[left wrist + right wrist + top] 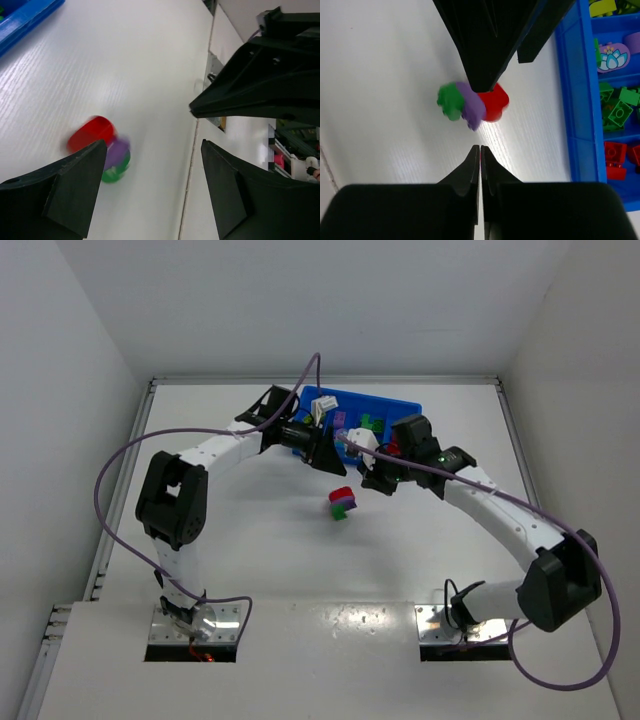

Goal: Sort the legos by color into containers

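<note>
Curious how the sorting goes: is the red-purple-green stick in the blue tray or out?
Out. The stick is in the air over the table, apart from the tray.

We see a short stick of three snapped bricks, green, purple and red in that order, in the air outside the bright-blue tray and near it, red end toward the tray wall; its outline is blurred. The tray's compartments hold yellow bricks, a purple piece, green bricks and red bricks.
</note>
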